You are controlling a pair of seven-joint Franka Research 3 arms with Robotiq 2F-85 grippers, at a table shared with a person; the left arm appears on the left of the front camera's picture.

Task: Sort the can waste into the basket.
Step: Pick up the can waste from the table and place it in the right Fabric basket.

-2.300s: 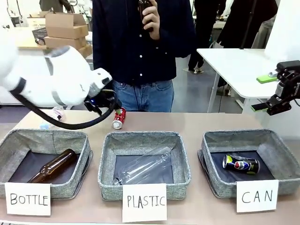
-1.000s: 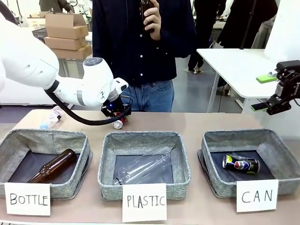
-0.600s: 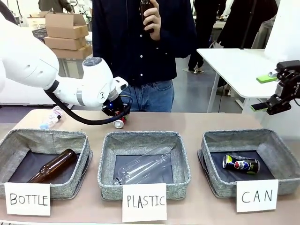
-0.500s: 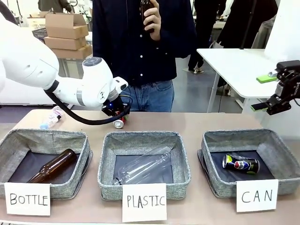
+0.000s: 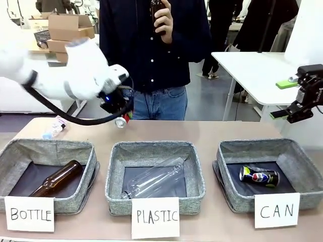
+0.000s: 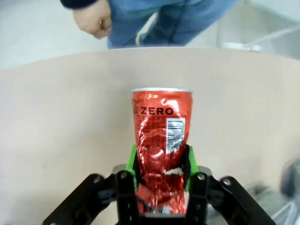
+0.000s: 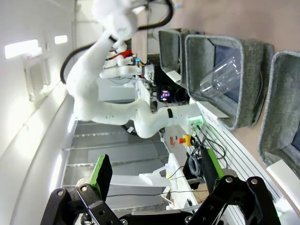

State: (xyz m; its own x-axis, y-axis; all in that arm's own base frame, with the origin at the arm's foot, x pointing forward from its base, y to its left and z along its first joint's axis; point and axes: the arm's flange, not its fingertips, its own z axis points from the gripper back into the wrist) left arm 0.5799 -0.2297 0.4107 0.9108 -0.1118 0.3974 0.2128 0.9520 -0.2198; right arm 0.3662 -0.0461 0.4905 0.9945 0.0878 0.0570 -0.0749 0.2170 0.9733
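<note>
The left pincer (image 6: 161,161) is clamped on the red can (image 6: 161,136), green pads pressed against its dented lower half. The can's rim points away from the wrist and the black word "ZERO" faces the camera. In the front view this pincer (image 5: 118,114) holds the can (image 5: 121,121) over the far edge of the counter (image 5: 212,132), left of the middle. The can seems to hang clear of the surface, though the angle leaves that unsure.

The right pincer (image 5: 283,100) hangs high beyond the counter's right edge, its jaws wide with nothing between them. Its own view shows the same wide gap (image 7: 156,172).

Three grey baskets line the near edge, each with a white card in front. The basket (image 5: 255,146) toward the near right corner stands behind the "CAN" card (image 5: 276,210). The dark can (image 5: 258,176) lies on its side on that basket's floor. The middle basket (image 5: 154,147), marked "PLASTIC", holds a clear bottle (image 5: 154,177). The left basket (image 5: 48,147), marked "BOTTLE", holds a brown bottle (image 5: 56,179). A small plastic bottle (image 5: 54,127) lies on the counter near the far left corner.

A person (image 5: 151,55) stands at the far edge, one hand (image 5: 163,18) raised at the chest around a dark object. The other hand (image 6: 93,19) hangs beyond the far edge in the left wrist view.
</note>
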